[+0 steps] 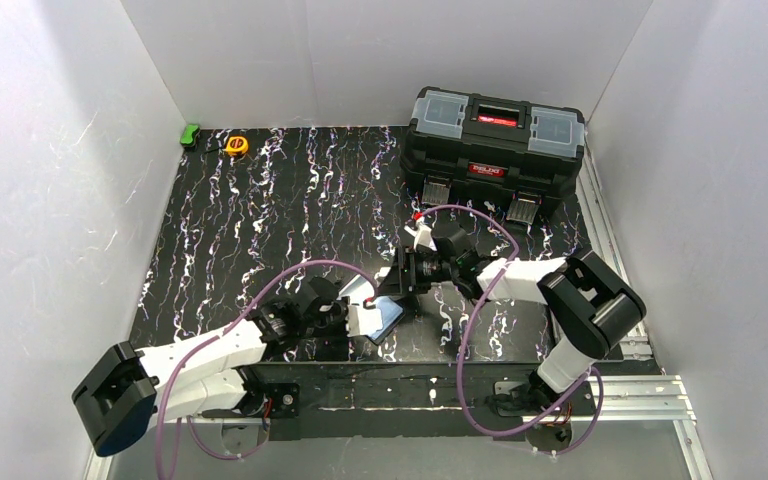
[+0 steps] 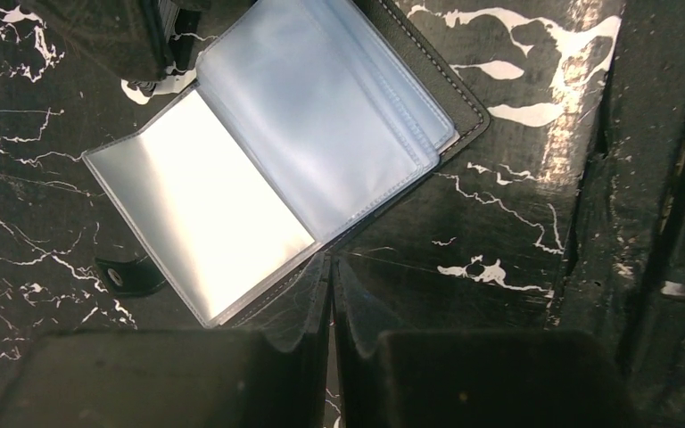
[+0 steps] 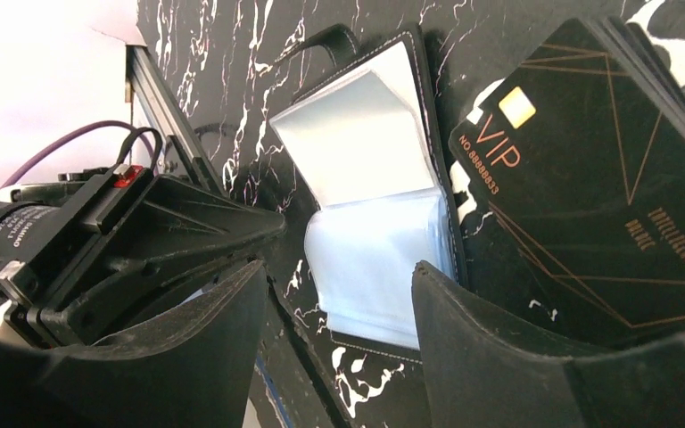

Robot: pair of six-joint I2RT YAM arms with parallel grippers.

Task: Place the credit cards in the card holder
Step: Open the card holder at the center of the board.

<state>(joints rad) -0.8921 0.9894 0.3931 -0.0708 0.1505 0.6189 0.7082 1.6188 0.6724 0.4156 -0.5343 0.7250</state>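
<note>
The card holder (image 2: pixel 268 160) lies open on the black marbled table, its clear bluish sleeves fanned upward; it also shows in the top view (image 1: pixel 384 318) and the right wrist view (image 3: pixel 366 187). My left gripper (image 2: pixel 332 263) is shut, with its tips at the holder's near edge. My right gripper (image 3: pixel 339 266) is open and empty, just above the back right side of the holder. A stack of credit cards (image 3: pixel 589 178) lies beside the holder, topped by a black card with "VIP" print and copper lines. My right finger (image 3: pixel 482 339) covers the stack's lower corner.
A large black toolbox (image 1: pixel 495 145) stands at the back right. A yellow tape measure (image 1: pixel 237 145) and a small green object (image 1: pixel 190 135) lie at the back left. Aluminium rails (image 1: pixel 600 230) run along the table's right side. White walls enclose the table.
</note>
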